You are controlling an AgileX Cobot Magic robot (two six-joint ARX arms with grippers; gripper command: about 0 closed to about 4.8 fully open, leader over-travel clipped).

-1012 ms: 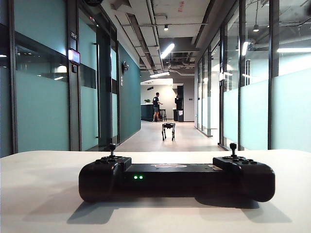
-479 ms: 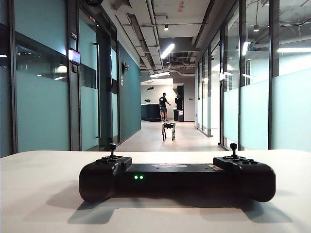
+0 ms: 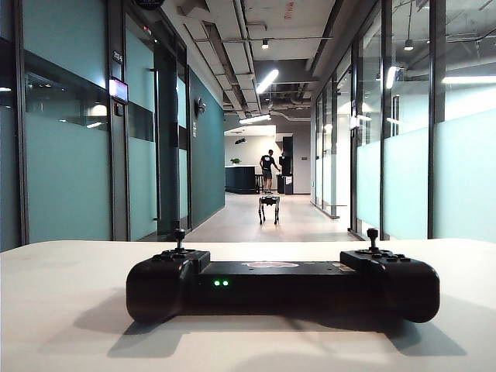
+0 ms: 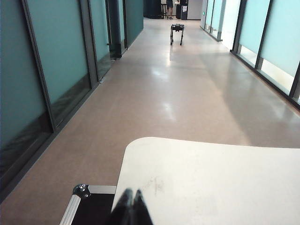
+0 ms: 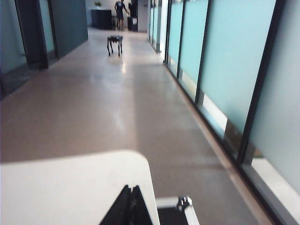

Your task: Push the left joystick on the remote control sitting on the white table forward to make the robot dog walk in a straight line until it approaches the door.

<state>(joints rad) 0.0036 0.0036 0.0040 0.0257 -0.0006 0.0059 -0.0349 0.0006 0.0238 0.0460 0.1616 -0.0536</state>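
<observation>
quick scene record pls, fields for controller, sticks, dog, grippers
controller: remote control flat on the white table, two green lights lit
left joystick: upright, nothing touching it
robot dog: standing far down the corridor
person: at the corridor's far end, beyond the dog
left gripper: shut, at the table edge, off the controller
right gripper: shut, at the opposite table edge

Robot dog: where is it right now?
In the exterior view the robot dog stands far down the corridor, near centre, beyond the remote control on the white table, short of the person at the far end.
</observation>
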